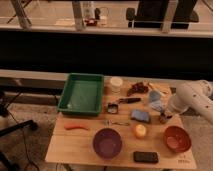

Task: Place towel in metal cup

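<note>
Towel (pixel 156 98), light blue and crumpled, lay on the wooden table (pixel 85 145) well right of the green tray (pixel 81 93), past the white cup (pixel 116 83) that stood just beside the tray's far right corner. Gripper (pixel 164 118) hung low over the table, farther right of the tray than the towel and nearer the camera, so the towel sat just up-left of it, contact unclear; whether it was spread or closed could not be told. Blue sponge (pixel 140 116), yellow fruit (pixel 140 130) and purple bowl (pixel 107 142) sat right of the tray's near right corner.
</note>
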Tool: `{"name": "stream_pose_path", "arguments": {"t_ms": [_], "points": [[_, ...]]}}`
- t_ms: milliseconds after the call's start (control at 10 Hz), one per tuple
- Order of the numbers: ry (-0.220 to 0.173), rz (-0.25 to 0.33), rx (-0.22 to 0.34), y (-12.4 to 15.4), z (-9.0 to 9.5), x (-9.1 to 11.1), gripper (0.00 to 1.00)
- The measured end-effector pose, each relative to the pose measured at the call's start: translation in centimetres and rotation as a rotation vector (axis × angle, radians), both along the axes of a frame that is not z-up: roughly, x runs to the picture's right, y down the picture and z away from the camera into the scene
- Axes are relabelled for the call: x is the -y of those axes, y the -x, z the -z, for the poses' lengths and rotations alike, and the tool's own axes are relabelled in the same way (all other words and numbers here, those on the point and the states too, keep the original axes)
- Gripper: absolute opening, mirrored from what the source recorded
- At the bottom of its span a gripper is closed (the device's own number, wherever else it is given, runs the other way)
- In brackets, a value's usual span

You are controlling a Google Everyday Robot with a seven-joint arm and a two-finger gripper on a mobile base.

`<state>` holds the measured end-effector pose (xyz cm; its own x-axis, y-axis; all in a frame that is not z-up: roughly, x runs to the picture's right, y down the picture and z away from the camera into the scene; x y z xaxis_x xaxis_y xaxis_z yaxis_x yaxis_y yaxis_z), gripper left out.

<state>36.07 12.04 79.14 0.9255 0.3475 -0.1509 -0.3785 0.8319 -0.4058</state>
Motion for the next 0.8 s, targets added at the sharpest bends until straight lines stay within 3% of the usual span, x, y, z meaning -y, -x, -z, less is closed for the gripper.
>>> {"name": "stream_pose_path", "arguments": {"t_ms": [500,800], "points": [[-0.012,0.007,-0.012,-0.27,0.08,0.25,0.02],[-0.018,0.028,-0.028,-0.2,0.36,0.32,0.3]]}}
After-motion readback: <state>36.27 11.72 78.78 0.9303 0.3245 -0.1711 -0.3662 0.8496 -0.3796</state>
